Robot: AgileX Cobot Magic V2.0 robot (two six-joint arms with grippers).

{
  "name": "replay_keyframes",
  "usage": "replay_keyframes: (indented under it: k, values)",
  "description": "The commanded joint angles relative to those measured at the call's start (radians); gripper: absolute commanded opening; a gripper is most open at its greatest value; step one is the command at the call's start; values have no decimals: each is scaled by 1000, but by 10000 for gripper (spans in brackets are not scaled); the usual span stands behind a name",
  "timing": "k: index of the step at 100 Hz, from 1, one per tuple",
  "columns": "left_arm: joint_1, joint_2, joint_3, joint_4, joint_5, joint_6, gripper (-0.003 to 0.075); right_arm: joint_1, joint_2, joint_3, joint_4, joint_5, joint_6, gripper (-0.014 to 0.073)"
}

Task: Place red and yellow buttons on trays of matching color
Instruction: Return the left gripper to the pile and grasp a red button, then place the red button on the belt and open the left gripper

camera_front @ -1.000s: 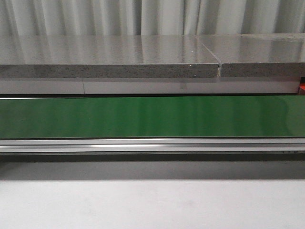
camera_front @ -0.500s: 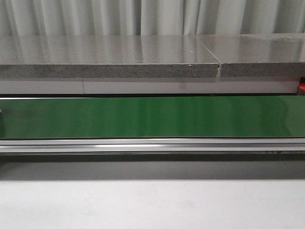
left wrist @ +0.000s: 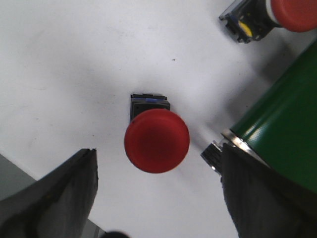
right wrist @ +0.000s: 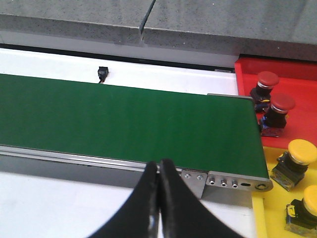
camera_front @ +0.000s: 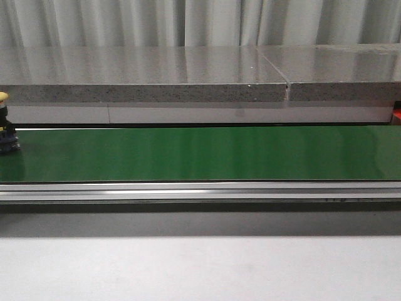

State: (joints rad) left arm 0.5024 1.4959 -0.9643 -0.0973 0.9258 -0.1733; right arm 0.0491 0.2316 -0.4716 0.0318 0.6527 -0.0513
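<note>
Factory-style test bench (green conveyor belt (camera_front: 200, 153), stone counter (camera_front: 144, 75)).

Front view: yellow button (camera_front: 5, 122) cut by left edge, only part visible on green belt (camera_front: 200, 153). No arm in frame here, only a bit of the red tray at the right edge. Left wrist view: second red button (left wrist: 292, 12) cropped at frame edge. Right wrist view: lowest yellow button (right wrist: 304, 208) cut by right edge; red tray (right wrist: 285, 74) and yellow tray (right wrist: 270, 198) both run out of frame.

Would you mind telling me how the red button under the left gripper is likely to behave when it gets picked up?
The red button has a wide domed cap over a narrower dark base, so it looks top-heavy and may tip if nudged. The smooth round cap could slip between the fingers. It looks like rigid plastic, unlikely to deform.
</note>
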Motion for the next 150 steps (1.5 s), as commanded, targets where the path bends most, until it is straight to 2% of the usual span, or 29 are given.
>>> replay_keyframes:
  k: [1, 50, 74, 92, 100, 125, 150]
  values:
    - [1, 0, -21, -18, -36, -10, 499, 4, 11, -23, -7, -70, -9, -67]
    - [1, 83, -27, -17, -62, 3, 487, 4, 11, -23, -7, -70, -9, -67]
    - [1, 83, -29, -17, -63, 4, 296, 4, 11, -23, -7, -70, -9, -67]
    - [1, 66, -29, -15, -59, 10, 219, 4, 11, -23, -7, -70, -9, -67]
    - [1, 32, -29, -13, -45, 53, 216, 4, 11, -23, -7, -70, -9, -67]
    - [1, -120, -54, 50, -15, 73, 216, 4, 11, -23, -7, -70, -9, -67]
    - [-19, -142, -227, 48, 118, 88, 216, 4, 11, -23, -7, -70, -9, -67]
